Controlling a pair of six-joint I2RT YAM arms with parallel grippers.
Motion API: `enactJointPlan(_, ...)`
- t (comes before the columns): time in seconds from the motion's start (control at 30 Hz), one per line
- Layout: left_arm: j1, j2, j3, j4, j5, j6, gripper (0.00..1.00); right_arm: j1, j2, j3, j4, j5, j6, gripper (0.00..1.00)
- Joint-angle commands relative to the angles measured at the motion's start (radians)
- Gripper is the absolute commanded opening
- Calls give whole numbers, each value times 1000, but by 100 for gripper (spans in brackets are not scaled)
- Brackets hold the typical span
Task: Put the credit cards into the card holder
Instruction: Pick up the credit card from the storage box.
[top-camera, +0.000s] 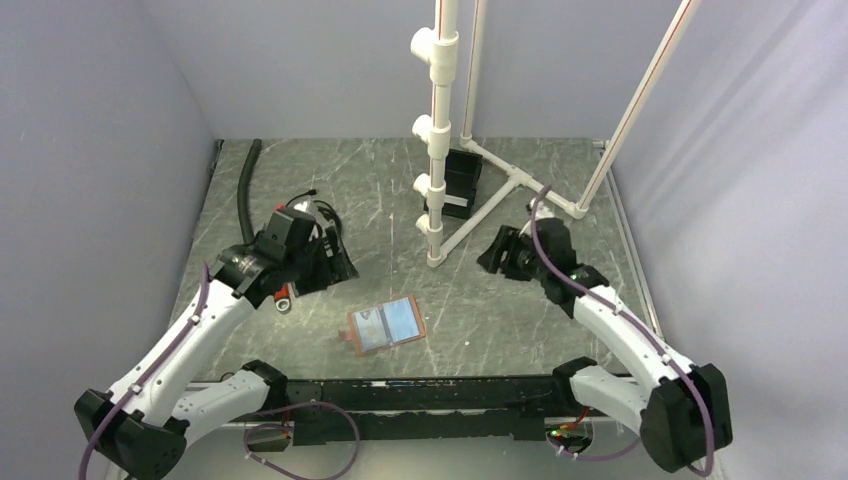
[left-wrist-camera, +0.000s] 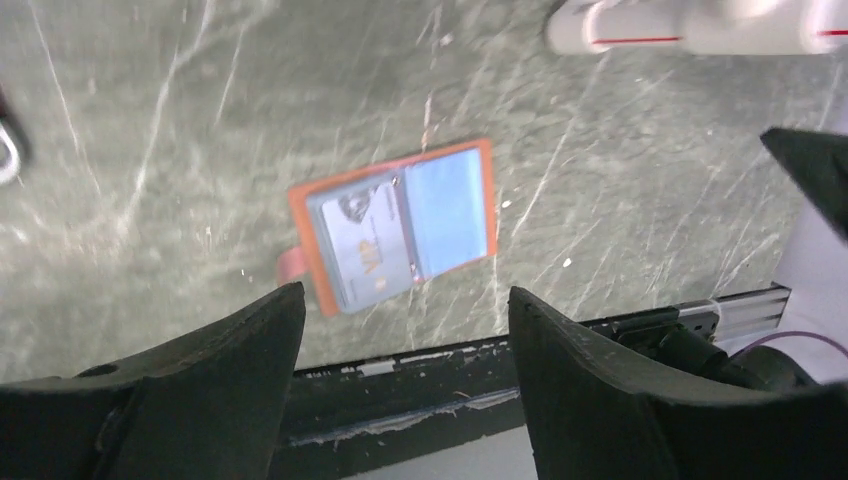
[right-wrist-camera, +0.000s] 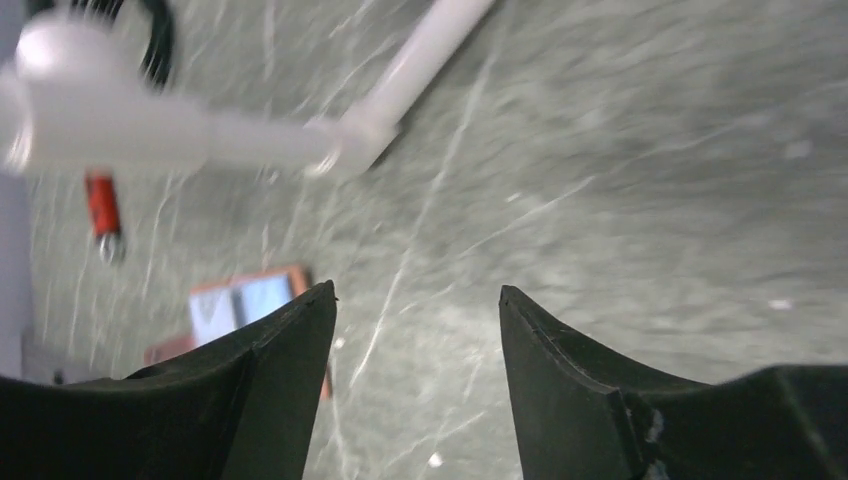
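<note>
The card holder (top-camera: 385, 323) lies open and flat on the table, near the front between the two arms. It is tan-orange with a snap tab (left-wrist-camera: 293, 265). A grey credit card (left-wrist-camera: 365, 245) lies on its left panel and reaches a little past the lower edge. A light blue credit card (left-wrist-camera: 447, 210) covers the right panel. My left gripper (top-camera: 338, 268) hovers up and left of the holder; in its wrist view the gripper (left-wrist-camera: 405, 292) stands open and empty. My right gripper (top-camera: 493, 257) is off to the holder's upper right, and it too is open and empty (right-wrist-camera: 416, 288). The holder (right-wrist-camera: 240, 300) shows partly behind its left finger.
A white PVC pipe frame (top-camera: 437, 130) rises at the back centre, its foot bars (top-camera: 520, 180) running across the table. A black open box (top-camera: 462, 180) sits by the pipe. A black hose (top-camera: 245, 185) lies at back left. A small red-and-white object (top-camera: 283, 297) is under the left arm.
</note>
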Motion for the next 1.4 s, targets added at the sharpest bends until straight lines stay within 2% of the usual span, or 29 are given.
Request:
enactJointPlan(0.0, 4, 54, 158, -27, -17, 261, 81, -133, 91, 155, -72, 58, -51, 66)
enactJointPlan(0.1, 5, 80, 219, -10, -17, 342, 83, -162, 249, 317, -53, 22, -162, 72)
enactJointPlan(0.2, 6, 90, 229, 19, -11, 376, 84, -172, 362, 450, 22, -34, -307, 73)
enactJointPlan(0.27, 6, 95, 218, 27, 19, 376, 84, -187, 428, 520, 98, -199, -425, 76)
enactJointPlan(0.4, 6, 92, 168, 41, 87, 347, 84, -196, 616, 739, 7, -263, -684, 80)
enactJointPlan(0.47, 6, 86, 156, 33, 101, 330, 84, -197, 669, 761, 24, -314, -843, 82)
enactJointPlan(0.57, 6, 74, 155, 8, 91, 321, 84, -197, 683, 697, 113, -392, -1059, 93)
enactJointPlan(0.63, 6, 72, 156, -9, 82, 312, 84, -214, 710, 718, 139, -414, -1099, 95)
enactJointPlan(0.7, 6, 75, 148, -16, 78, 297, 84, -239, 774, 825, 25, -492, -1148, 95)
enactJointPlan(0.83, 6, 77, 120, -11, 85, 251, 84, -234, 919, 1039, -227, -536, -1260, 92)
enactJointPlan(1.03, 6, 79, 91, 7, 107, 207, 84, -228, 1042, 1201, -342, -557, -1268, 87)
enactJointPlan(1.2, 6, 91, 102, -5, 116, 202, 84, -204, 1157, 1361, -385, -553, -1125, 73)
enactJointPlan(1.37, 6, 89, 103, 0, 126, 203, 84, -150, 1282, 1512, -466, -440, -1008, 68)
